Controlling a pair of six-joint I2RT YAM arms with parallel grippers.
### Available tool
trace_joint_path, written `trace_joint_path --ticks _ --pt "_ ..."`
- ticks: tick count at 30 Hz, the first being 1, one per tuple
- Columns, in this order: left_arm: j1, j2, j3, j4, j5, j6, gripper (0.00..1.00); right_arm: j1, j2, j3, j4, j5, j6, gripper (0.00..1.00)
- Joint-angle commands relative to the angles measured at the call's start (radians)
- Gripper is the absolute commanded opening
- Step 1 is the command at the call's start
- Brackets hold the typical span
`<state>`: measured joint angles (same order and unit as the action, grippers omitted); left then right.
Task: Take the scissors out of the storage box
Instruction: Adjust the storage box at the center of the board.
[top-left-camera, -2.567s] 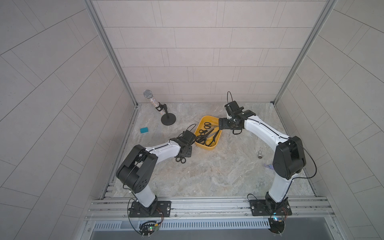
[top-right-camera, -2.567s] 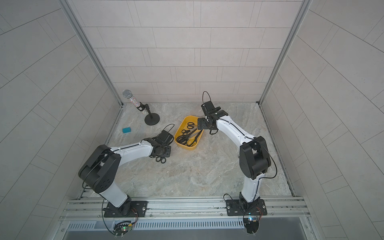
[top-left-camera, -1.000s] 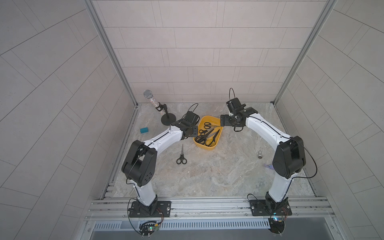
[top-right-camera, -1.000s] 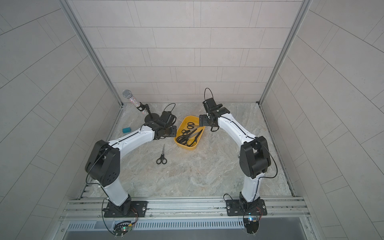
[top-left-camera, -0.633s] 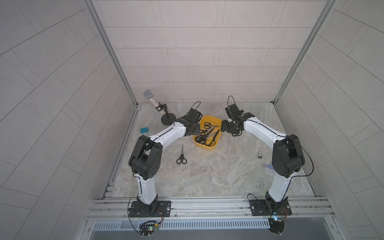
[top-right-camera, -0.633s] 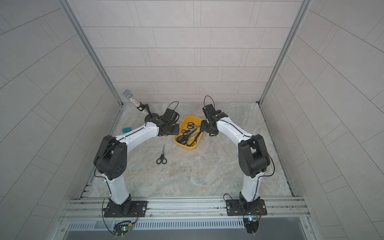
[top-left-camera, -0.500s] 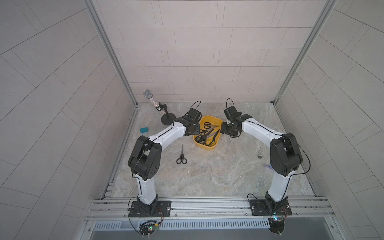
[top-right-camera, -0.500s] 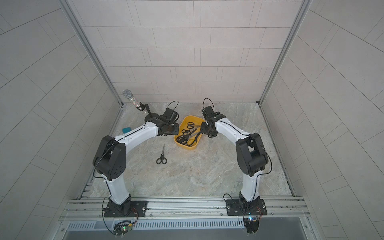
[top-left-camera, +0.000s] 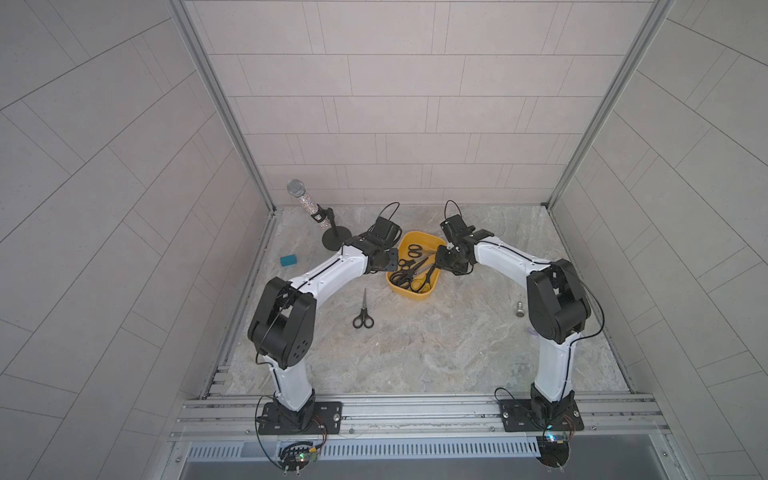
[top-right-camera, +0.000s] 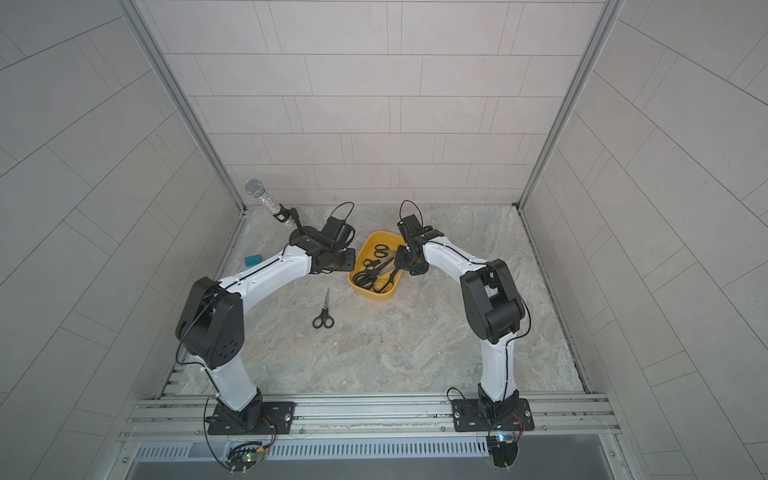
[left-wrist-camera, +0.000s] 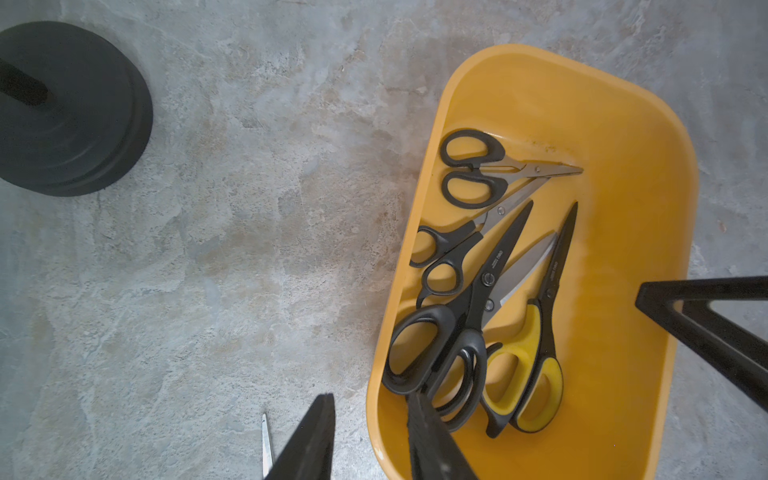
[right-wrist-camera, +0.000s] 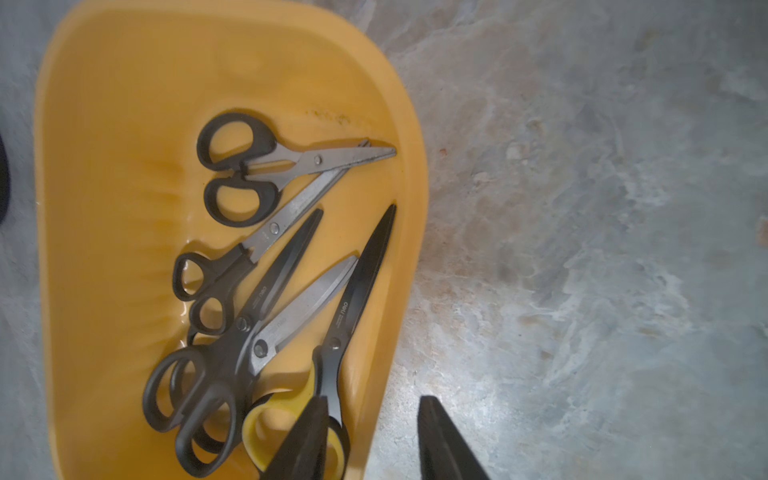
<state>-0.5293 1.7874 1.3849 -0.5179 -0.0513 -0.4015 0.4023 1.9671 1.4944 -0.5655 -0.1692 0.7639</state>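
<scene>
Left end effector (left-wrist-camera: 371, 397) stood part-open astride the nearest wall of the storage box (left-wrist-camera: 648, 187). Right end effector (right-wrist-camera: 372, 399) likewise straddled the opposite wall. Neither gripped anything. Five scissors (left-wrist-camera: 490, 282) lay inside, the sixth pair (top-left-camera: 363, 311) on the counter (top-left-camera: 415, 345).

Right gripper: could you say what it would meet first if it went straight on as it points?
Probably the wall of the storage box, which the right gripper straddles; one finger hangs over the yellow-handled scissors, the other over the table. Depth unclear.
</scene>
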Motion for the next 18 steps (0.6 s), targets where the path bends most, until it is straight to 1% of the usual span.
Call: trace_joint_path --ticks 1,4,5,8,12,18 --pt "-0.023 -0.036 -0.009 -0.032 -0.002 0.036 0.35 0.007 0.011 0.017 -0.029 0.020 0.000 0.29" --pt "-0.046 -0.030 -0.006 -0.040 0.008 0.061 0.34 0.007 0.018 0.027 -0.040 0.022 -0.008 0.17" --pt "-0.052 -0.029 -0.005 -0.043 0.008 0.071 0.34 0.008 0.018 0.027 -0.041 0.024 -0.010 0.15" --pt "-0.067 -0.017 0.007 -0.051 0.031 0.091 0.33 0.008 0.011 0.027 -0.046 0.043 -0.029 0.15" --pt "-0.083 0.016 0.029 -0.060 0.092 0.135 0.33 0.009 0.006 0.038 -0.051 0.063 -0.087 0.15" --pt "-0.102 0.060 0.071 -0.094 0.137 0.128 0.33 0.008 0.003 0.041 -0.051 0.062 -0.093 0.14"
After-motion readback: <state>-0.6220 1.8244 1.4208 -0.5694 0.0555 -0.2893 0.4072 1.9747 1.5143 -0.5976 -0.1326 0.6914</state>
